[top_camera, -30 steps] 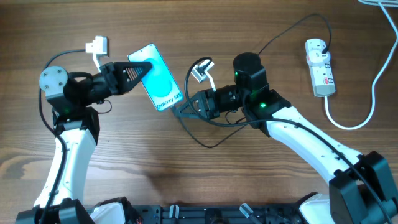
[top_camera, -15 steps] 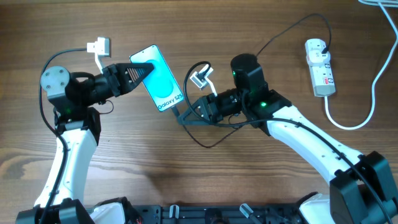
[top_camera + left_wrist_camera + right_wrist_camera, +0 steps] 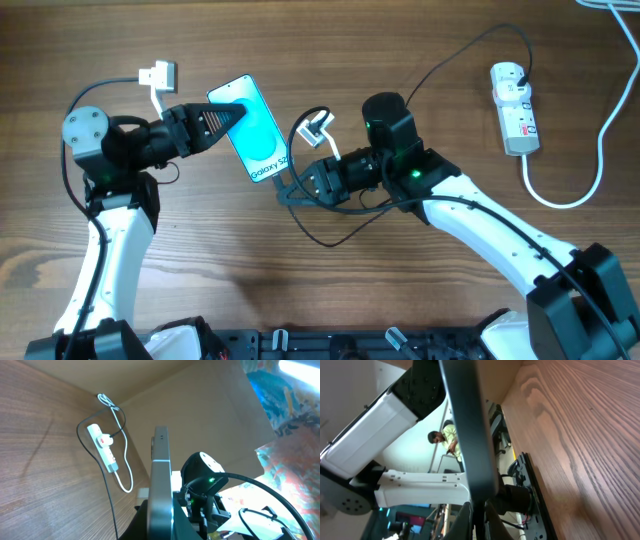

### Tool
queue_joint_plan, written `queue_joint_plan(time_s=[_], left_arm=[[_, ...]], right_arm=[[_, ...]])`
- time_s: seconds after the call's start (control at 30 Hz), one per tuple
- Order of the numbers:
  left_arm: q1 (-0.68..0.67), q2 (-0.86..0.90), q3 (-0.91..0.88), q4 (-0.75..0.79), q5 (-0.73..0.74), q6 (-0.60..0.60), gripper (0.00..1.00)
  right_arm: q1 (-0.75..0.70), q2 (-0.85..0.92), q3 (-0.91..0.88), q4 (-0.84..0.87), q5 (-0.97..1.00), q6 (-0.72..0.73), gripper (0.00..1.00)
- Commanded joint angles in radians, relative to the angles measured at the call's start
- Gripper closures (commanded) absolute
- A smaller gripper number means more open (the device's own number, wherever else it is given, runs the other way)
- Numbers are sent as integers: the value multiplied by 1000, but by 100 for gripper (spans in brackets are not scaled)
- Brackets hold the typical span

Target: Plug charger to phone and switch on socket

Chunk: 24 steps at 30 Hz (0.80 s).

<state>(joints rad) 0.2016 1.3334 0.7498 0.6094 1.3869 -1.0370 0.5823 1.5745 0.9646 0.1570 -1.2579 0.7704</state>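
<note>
The phone (image 3: pixel 252 132), turquoise screen up and tilted, is held above the table with my left gripper (image 3: pixel 217 117) shut on its upper end. In the left wrist view the phone (image 3: pixel 161 480) shows edge-on between the fingers (image 3: pixel 187 525). My right gripper (image 3: pixel 287 189) is shut on the charger (image 3: pixel 281 184), whose plug tip meets the phone's "Galaxy" end. The right wrist view has the phone's dark edge (image 3: pixel 468 425) straight above the plug (image 3: pixel 479 510) pinched in the gripper (image 3: pixel 479 522). I cannot tell if the tip is seated. The socket (image 3: pixel 514 108) lies far right.
The charger's black cable (image 3: pixel 322 234) loops on the table under the right arm and runs back to the socket (image 3: pixel 103 448). The socket's thick white cord (image 3: pixel 600 150) curves along the right edge. Bare wooden table (image 3: pixel 300 300) lies in front.
My right gripper has moved back slightly, with the plug still at the phone's lower end, and its jaws have tightened. The left gripper and phone have barely shifted.
</note>
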Motion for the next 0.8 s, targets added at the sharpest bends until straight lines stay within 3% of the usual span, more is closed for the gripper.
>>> queue_joint_plan(time_s=[0.0,0.57,0.77], left_arm=[[-15,-5,0,-24,190,16,96],[-87,-5,-24,-124,191,66,96],[-87,-8,-101,-124,190,79,96]], right_arm=[[-4,10,24,71,63,24,95],[-34,10,54,124,91,67,95],[-38,10,63,45,141,7,95]])
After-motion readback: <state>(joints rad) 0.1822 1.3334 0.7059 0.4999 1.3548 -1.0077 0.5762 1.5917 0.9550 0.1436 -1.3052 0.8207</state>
